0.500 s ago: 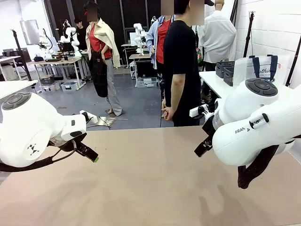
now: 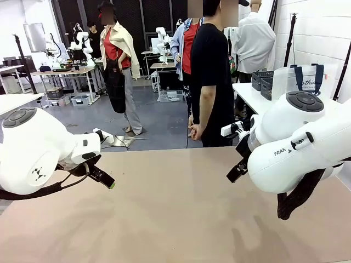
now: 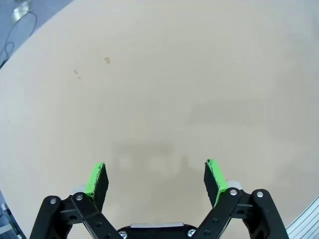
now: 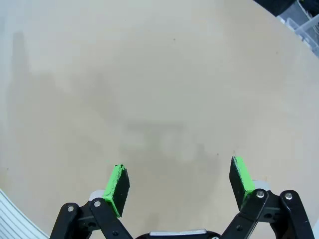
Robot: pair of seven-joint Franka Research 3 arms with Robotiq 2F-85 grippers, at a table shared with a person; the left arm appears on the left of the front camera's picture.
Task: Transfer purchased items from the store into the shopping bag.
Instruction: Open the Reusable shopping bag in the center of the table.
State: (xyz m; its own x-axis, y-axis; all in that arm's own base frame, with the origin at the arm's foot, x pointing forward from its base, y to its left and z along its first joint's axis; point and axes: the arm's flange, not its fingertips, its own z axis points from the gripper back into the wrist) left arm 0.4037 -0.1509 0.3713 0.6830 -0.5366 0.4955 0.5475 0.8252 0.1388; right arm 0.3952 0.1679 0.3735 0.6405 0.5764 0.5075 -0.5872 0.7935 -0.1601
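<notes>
With your left gripper (image 3: 155,167) and right gripper (image 4: 178,167) both released over the worktop (image 2: 175,213) and the shopping bag (image 2: 296,82) apparently standing well apart on a separate worktop (image 2: 247,93), reaching for it risks striking the nearby person (image 2: 211,82).

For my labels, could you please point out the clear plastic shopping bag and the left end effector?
Clear plastic shopping bag (image 2: 284,82), navy handles: front view, translucent wall.
Left end effector (image 3: 155,167): left wrist view, midway between fingertips.
</notes>
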